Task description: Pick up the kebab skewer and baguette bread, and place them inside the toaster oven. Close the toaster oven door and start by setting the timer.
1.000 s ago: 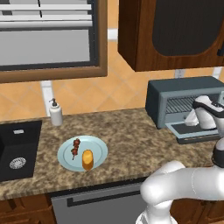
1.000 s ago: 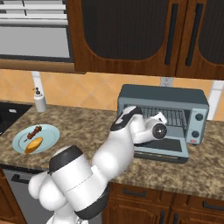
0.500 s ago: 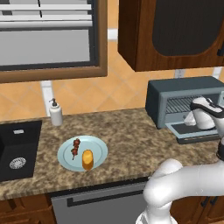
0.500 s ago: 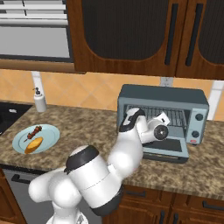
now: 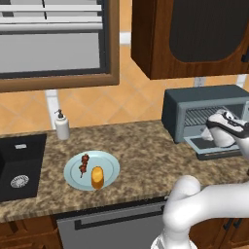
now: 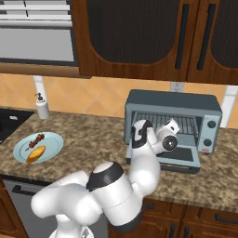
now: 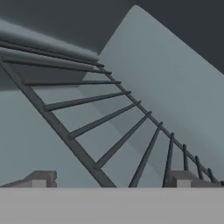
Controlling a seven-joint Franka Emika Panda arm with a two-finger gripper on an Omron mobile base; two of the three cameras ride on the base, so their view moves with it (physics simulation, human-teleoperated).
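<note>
Right now your claw (image 7: 112, 180) hangs wide open and empty at the toaster oven (image 6: 173, 122) mouth on the right; the skewer (image 5: 84, 165) and bread (image 5: 97, 177) lie far left on the plate (image 5: 110, 166), skewer pointing near-to-far.

The claw (image 7: 111, 181) has turned slightly at the toaster oven (image 6: 173, 120) mouth, elbow swinging right.

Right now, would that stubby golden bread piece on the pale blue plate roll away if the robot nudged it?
Probably somewhat: the stubby golden bread piece looks rounded, and the pale blue plate seems smooth. The thin meat skewer lying just beside it might get knocked too.
</note>
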